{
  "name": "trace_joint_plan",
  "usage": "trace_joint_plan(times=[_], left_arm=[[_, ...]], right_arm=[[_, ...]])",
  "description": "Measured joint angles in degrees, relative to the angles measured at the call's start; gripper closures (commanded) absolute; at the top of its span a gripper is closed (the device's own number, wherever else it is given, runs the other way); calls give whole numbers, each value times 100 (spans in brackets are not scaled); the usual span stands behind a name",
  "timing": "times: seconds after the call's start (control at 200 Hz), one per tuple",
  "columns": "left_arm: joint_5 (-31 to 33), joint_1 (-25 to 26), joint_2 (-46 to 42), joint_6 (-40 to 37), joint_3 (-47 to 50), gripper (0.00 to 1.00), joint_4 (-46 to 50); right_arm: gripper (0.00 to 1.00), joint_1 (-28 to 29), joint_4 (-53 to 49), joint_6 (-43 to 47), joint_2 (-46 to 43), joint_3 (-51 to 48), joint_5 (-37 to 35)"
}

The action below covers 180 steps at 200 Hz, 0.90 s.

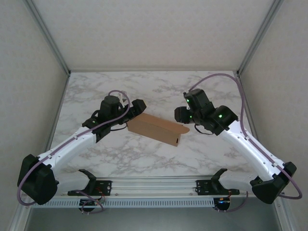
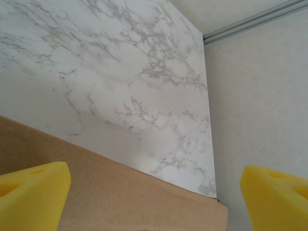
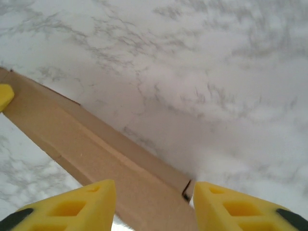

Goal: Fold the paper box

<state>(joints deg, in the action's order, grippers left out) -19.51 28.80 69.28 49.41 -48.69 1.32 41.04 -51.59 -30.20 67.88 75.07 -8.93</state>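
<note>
Right claw [image 3: 154, 192] hovers above the paper box [image 1: 156, 129], clenched or not I cannot tell, left claw [image 2: 154, 178] released; an uneven squeeze may skid it across the bench [image 1: 144, 91].

Top view: bright, even, diffuse light. The pale walls and the marble surface [image 1: 159, 86] are close to washed out, with no hard glare. A soft shadow lies along the near side of the paper box [image 1: 156, 128], and fainter ones lie under both arms. Small green lights glow on the right arm. The frame rails bend slightly toward the edges.

Left wrist view: marble veins and cardboard grain are sharp. The yellow fingers [image 2: 31, 197] of the left claw [image 2: 154, 204] are soft, too close to focus.

Right wrist view: hazy, veins smeared, possibly motion blur. A dim shadow lies beside the box edge. The right claw [image 3: 151, 192] is fairly crisp.
</note>
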Motion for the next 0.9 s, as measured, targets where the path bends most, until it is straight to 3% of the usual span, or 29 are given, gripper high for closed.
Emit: trace_joint_plan(times=[0.145,0.28,0.616,0.901], left_arm=[[0,7,0,-17,-15,9,31],[0,7,0,-35,-35,8,87],[2,37,0,-37,-52,8,131],[101,63,13,-39,-63,8,136]], right_arm=[[56,-227,-146,-1427,-345,-481,533],[57,-354,-118,-2151,-525,-1051,905],[59,-619,516,-2514,-398,-1547,1375],[53,-658,1255,-2752,-214,-1873,1646]])
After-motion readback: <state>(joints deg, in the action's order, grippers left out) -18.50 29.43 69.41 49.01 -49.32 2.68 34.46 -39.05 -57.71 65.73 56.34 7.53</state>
